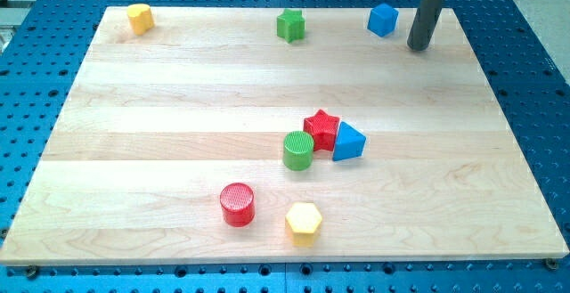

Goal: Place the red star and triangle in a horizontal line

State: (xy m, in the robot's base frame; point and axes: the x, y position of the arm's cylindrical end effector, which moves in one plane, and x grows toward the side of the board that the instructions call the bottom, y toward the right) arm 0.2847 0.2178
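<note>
The red star (pixel 321 129) lies right of the board's middle. The blue triangle (pixel 347 142) touches it on the view's right and slightly lower. A green cylinder (pixel 298 150) touches the star at its lower left. My tip (pixel 419 46) is at the view's top right, far above the star and triangle, just right of a blue cube (pixel 382 20). The rod rises out of the top of the view.
A wooden board (pixel 160 133) rests on a blue perforated table. A green star (pixel 290 26) sits at the top middle, a yellow block (pixel 140 17) at the top left. A red cylinder (pixel 238 204) and a yellow hexagon (pixel 303 223) lie near the bottom.
</note>
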